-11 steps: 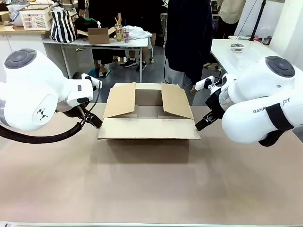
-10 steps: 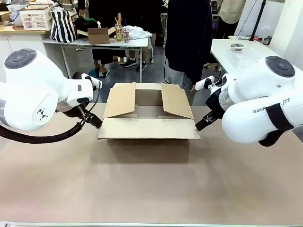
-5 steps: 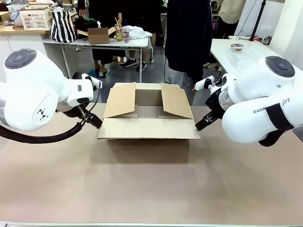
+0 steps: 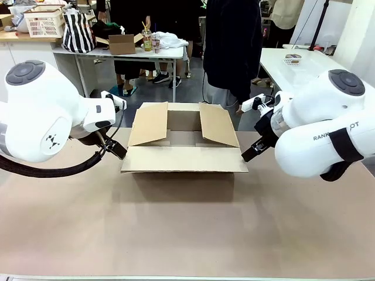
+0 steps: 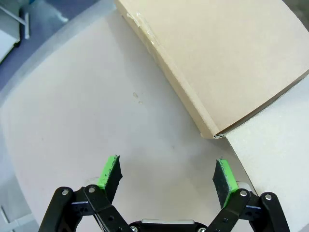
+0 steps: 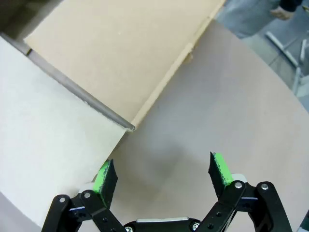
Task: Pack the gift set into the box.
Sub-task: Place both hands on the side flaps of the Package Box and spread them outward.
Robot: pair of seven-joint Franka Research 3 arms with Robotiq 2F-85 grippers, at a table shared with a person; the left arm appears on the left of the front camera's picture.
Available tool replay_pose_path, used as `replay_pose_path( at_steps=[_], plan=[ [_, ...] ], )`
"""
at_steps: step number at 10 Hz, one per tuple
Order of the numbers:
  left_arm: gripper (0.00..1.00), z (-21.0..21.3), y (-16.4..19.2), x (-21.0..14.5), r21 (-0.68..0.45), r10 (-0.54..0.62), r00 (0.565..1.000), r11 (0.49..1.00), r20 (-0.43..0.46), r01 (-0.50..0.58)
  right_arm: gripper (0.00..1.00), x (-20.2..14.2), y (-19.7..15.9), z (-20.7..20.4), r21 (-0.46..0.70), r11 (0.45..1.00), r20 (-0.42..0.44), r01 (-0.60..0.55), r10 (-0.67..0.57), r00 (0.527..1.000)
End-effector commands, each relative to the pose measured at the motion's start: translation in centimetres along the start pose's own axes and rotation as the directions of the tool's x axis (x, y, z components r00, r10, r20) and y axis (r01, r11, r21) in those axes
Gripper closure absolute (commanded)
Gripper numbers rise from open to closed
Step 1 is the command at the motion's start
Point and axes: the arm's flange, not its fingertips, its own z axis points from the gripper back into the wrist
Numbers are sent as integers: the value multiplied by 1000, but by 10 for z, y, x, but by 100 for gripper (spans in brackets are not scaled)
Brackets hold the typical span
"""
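Box [image 4: 183, 159] corners lie just off my tools. My left tool [image 5: 166, 170], pads spread wide and gripping nothing, sits low just beside the left near corner. My right tool [image 6: 161, 169], equally wide and empty, sits beside the right near corner. The box stands mid-counter [image 4: 187, 234] toward the far edge, top open and side flaps leaning inward, with a person [image 4: 231, 47] behind it.
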Motion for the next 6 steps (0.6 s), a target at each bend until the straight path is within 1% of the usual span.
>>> replay_pose_path(
  at_steps=[1,6],
  plan=[
    [0,0,0,0,0,1,1000,1000,0,-1,0,0,0,0,0,1000,1,0,0,1000],
    [0,0,0,0,0,1,1000,1000,0,-1,0,0,0,0,0,1000,1,0,0,1000]
  ],
)
